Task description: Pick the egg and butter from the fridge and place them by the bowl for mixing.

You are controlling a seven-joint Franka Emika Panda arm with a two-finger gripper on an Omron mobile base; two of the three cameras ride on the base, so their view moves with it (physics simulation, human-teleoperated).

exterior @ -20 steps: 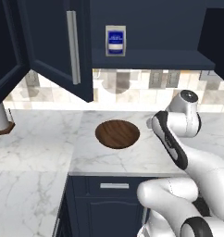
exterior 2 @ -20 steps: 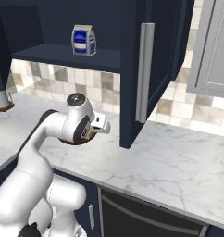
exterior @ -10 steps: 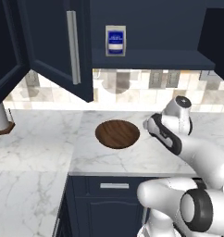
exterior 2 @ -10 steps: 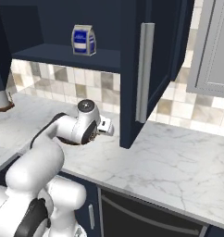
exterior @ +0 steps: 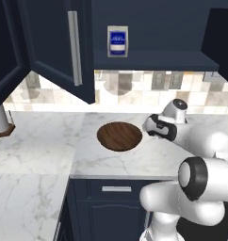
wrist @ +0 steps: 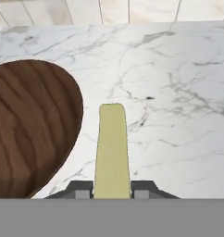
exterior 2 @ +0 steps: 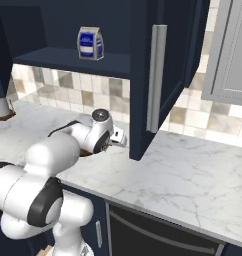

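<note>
the butter point(wrist: 112, 148) was held clamped in the gripper point(wrist: 112, 189), at 3 o'clock of the bowl point(wrist: 30, 125); release from height was judged risky; the stick could roll or tip into the bowl.

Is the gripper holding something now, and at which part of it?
Yes. The gripper holds the butter by its near end; the rest sticks out over the counter beside the bowl.

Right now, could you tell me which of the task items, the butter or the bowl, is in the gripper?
The butter: the pale yellow stick clamped in the gripper, while the wooden bowl rests on the counter beside it.
</note>
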